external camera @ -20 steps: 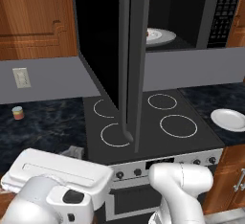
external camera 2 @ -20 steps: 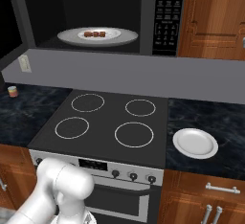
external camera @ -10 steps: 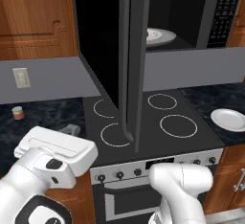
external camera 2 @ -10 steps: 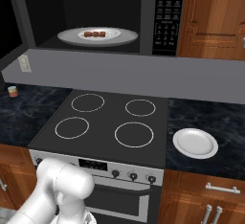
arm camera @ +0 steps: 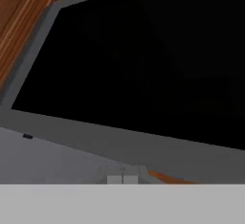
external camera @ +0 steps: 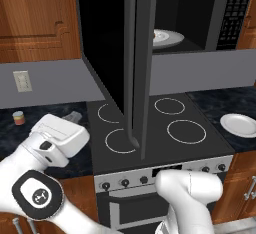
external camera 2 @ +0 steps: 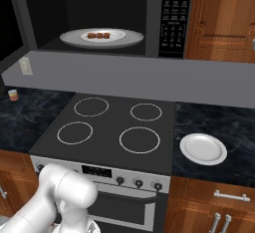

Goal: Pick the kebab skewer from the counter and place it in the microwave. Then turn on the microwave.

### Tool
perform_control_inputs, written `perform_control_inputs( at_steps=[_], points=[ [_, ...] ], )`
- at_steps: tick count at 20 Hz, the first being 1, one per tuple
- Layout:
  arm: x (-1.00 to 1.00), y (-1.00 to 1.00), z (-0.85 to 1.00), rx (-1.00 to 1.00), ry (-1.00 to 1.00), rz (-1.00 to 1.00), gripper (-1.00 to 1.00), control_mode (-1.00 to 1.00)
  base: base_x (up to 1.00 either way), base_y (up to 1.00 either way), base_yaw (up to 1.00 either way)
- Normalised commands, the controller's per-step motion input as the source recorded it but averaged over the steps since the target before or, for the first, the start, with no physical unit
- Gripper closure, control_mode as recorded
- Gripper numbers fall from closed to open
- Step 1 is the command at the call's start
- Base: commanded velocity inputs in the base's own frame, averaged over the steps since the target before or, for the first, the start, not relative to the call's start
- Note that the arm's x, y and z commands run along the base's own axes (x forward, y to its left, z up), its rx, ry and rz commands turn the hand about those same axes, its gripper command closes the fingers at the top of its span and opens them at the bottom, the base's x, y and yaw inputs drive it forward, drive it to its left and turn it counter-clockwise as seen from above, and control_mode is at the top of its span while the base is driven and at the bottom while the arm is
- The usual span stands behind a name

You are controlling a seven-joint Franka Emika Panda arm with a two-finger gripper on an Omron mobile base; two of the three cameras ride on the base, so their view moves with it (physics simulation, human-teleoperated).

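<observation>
1. Comparing with half a second ago: the arm's white wrist link has swung further back over the left counter [external camera: 10, 130], away from the stovetop [external camera: 150, 128]
2. Kebab skewer [external camera 2: 98, 35] unmoved on the white plate [external camera 2: 74, 39] inside the microwave [external camera 2: 172, 15]; door [external camera: 139, 58] open
3. Gripper [arm camera: 122, 179] fingers pressed together, holding nothing, facing the door's black glass

Open microwave door [external camera: 137, 68] across the stovetop [external camera: 155, 128].

A black stovetop [external camera 2: 107, 127] carries four white rings. At its 3 o'clock lies an empty white plate [external camera 2: 202, 148]. At 9 o'clock stands a small striped can [external camera 2: 13, 95], below a wall socket [external camera 2: 24, 66]. Wooden cabinet [external camera 2: 224, 18] at 1 o'clock.
</observation>
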Motion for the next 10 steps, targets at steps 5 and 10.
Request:
perform_control_inputs(
  at_steps=[5, 10],
  points=[
    [0.33, -0.03, 0.04, -0.11, -0.01, -0.16, 1.0, -1.0, 0.0, 0.0, 0.0],
    [0.17, -0.26, 0.16, -0.07, 0.0, -0.12, 1.0, -1.0, 0.0, 0.0, 0.0]
  ],
)
